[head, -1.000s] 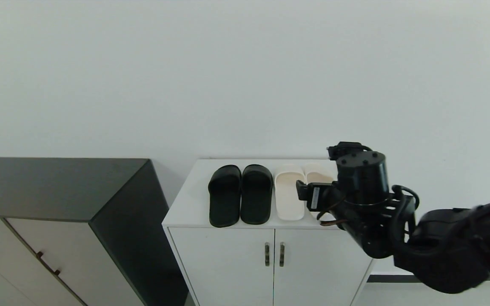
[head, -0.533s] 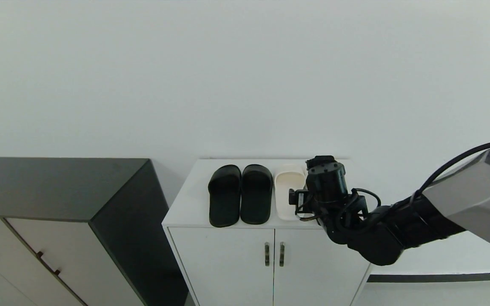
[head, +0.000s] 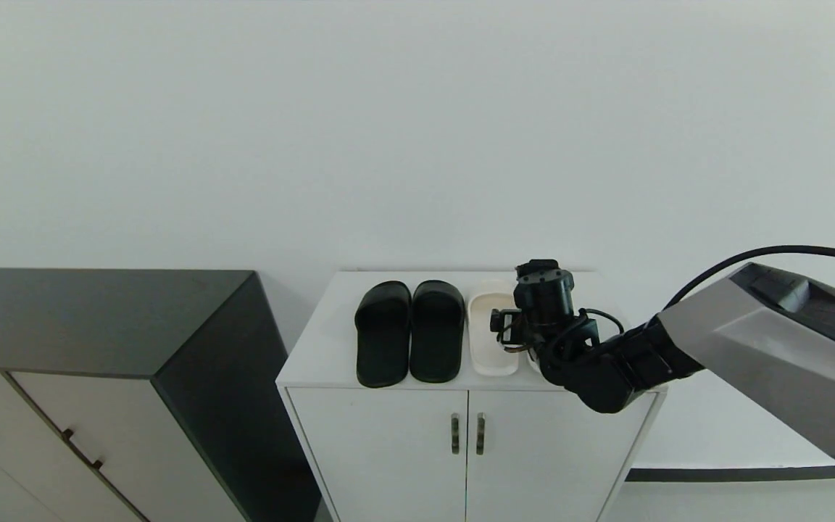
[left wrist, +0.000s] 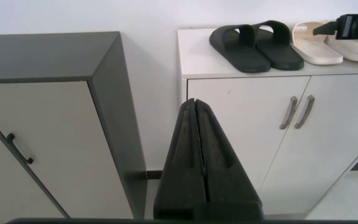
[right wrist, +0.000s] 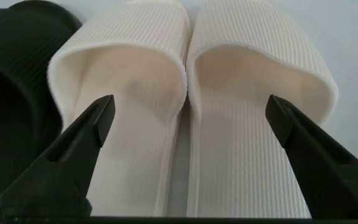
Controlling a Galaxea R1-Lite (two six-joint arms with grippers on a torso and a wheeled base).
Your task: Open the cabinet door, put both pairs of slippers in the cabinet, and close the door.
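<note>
Your right pincer (right wrist: 189, 102) is hovering spread wide over the cream slippers (right wrist: 247, 56), one finger flanking each side of the pair. They are lying beside the black slippers (head: 410, 330) atop the white cabinet (head: 316, 359), whose doors (head: 388, 457) are shut. Your left pincer (left wrist: 196, 109) is hanging pressed closed, low before the cabinet.

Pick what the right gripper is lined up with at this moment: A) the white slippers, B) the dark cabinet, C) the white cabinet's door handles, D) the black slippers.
A: in the right wrist view the right gripper is open, its two fingers framing the white slippers close in front of it.
</note>
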